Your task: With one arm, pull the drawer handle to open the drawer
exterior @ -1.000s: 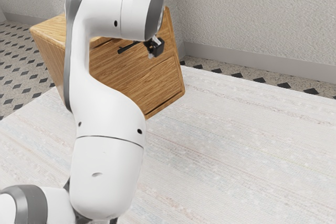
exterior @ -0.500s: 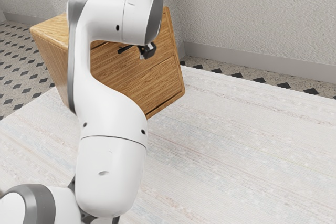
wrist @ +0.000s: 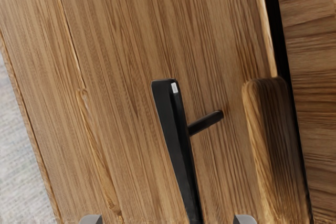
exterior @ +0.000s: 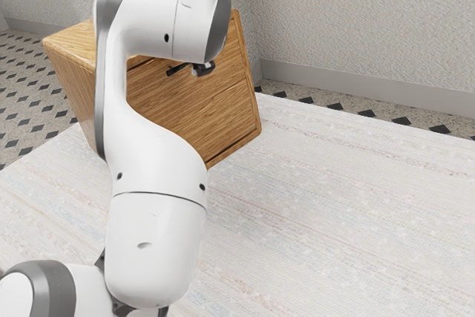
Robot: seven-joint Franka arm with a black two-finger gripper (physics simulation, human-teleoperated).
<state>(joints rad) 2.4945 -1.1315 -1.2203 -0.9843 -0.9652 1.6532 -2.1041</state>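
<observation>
A wooden cabinet (exterior: 194,120) stands tilted on the floor behind my arm. A black bar handle (exterior: 175,70) sticks out from its upper drawer front. My gripper (exterior: 202,69) is right at the handle's end on the exterior view's right, mostly hidden behind my forearm. In the wrist view the handle (wrist: 176,145) runs up the middle on a short black post, over the wood-grain drawer front (wrist: 115,77). Two fingertips (wrist: 92,218) show far apart on either side of the bar, so the gripper (wrist: 167,220) is open around it without touching it.
A dark gap (wrist: 279,35) runs along the drawer front's edge beside a rounded wooden piece (wrist: 268,145). The cabinet sits at the edge of a pale rug (exterior: 334,198). A grey wall (exterior: 356,12) and tiled floor (exterior: 30,102) lie behind.
My hand has moved toward the exterior view's left and in to the drawer front, from beside the handle to right at it. The cabinet and drawer have not moved.
</observation>
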